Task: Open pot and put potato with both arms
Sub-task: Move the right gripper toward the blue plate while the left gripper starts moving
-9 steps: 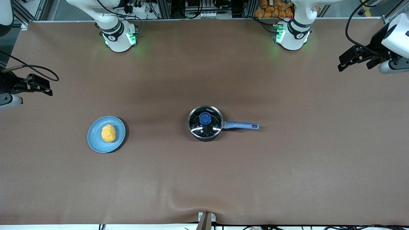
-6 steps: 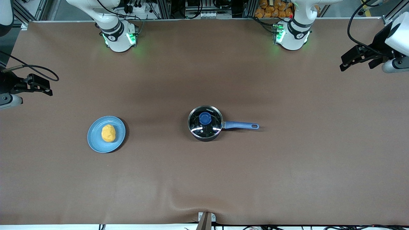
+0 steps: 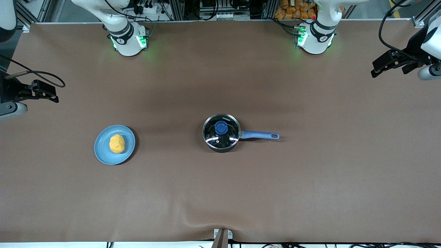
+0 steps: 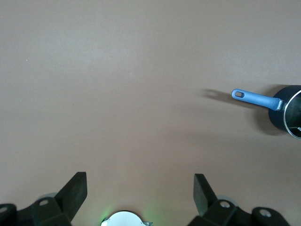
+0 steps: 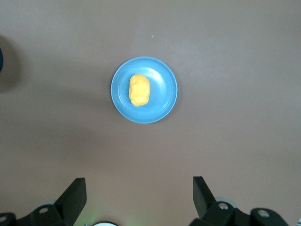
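Pot (image 3: 221, 133) stands near the middle of the table (image 3: 310, 179), a small black saucepan with its glass lid (image 3: 221, 131) on top and the blue knob (image 3: 221, 127) in the centre of the lid. Its long blue handle (image 3: 259, 135) lies flat and points toward the left arm's end of the table. In the left wrist view only the handle (image 4: 257, 98) and a part of the black body (image 4: 288, 114) can be seen at the edge of the picture. The potato (image 3: 116, 143), a yellow-orange lump, lies on a flat light-blue plate (image 3: 103, 155), well apart from the pot, toward the right arm's end of the table and a little nearer to the front camera than the pot. The right wrist view looks straight down on it, the potato (image 5: 139, 90) resting about in the middle of the plate (image 5: 162, 101). The left gripper (image 3: 382, 65) hangs over the left arm's end of the table, far from the pot, and its two fingers (image 4: 75, 190) stand wide apart with nothing between them. The right gripper (image 3: 46, 93) hangs over the right arm's end of the table, well apart from the plate, and its fingers (image 5: 75, 195) are also spread wide and hold nothing. Neither gripper touches anything.
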